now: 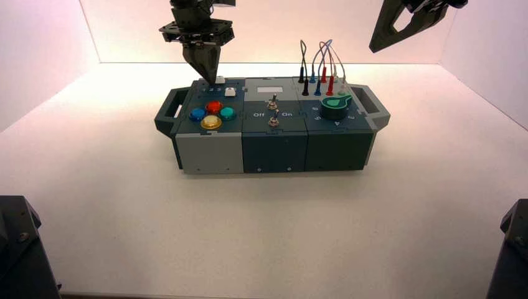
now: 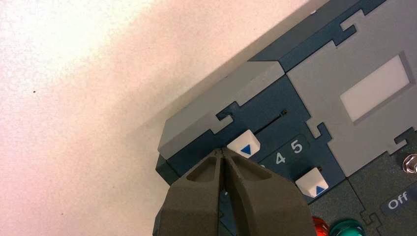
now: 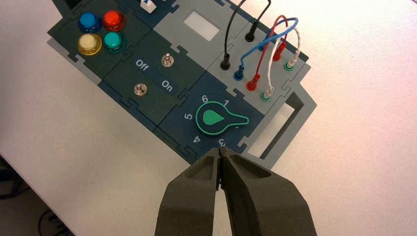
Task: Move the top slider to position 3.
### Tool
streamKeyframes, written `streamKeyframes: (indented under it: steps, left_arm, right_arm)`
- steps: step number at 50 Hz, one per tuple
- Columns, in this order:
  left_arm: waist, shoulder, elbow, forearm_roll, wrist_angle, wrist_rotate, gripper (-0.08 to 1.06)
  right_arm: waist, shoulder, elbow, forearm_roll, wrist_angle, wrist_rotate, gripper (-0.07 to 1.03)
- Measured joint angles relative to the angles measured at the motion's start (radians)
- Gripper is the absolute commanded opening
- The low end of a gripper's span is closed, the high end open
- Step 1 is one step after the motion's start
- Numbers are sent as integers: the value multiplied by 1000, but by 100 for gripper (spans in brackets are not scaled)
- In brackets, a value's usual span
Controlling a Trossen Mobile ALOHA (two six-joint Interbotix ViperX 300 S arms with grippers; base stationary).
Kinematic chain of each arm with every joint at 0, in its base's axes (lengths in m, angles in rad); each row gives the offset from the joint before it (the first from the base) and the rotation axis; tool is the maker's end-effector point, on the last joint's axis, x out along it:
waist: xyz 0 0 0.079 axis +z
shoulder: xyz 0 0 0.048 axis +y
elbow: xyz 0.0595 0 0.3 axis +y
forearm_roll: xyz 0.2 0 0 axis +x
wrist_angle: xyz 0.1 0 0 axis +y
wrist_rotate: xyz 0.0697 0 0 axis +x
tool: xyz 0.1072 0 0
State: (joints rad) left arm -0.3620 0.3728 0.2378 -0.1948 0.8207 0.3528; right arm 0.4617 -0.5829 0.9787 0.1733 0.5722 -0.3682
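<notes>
Left hand (image 2: pixel 222 150): closed, held right at the white, blocky top slider (image 2: pixel 244 143)
White printed numeral 3 (image 2: pixel 263 166): partly hidden
Right hand (image 3: pixel 221 150): closed, held aloft

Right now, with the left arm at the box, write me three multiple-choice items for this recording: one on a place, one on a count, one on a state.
1. Where is the left gripper?
A) at the rotary knob
B) at the upper white slider knob
C) at the toggle switches

2. How many round push buttons are on the box?
A) two
B) six
C) four

3. How is the right gripper?
A) fingertips together
B) spread wide
C) clamped on a red wire

Key:
1 B: the left wrist view shows its fingertips at that knob, on the box's left panel.
2 C: blue, red, yellow and green show in the right wrist view.
3 A: the right wrist view shows its tips meeting, with no wire between them.
</notes>
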Motion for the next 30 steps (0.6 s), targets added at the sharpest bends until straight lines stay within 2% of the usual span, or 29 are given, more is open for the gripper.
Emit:
streamKeyframes:
  steps: [14,30]
  left_arm:
    - [0,-26,-2,3,17,6,-3]
    - [0,-144,-2,5,52,9,-3]
  right_arm:
    - [2,0,0,-5,-2,0,-2]
    - [0,-2,3,-5,-2,0,-2]
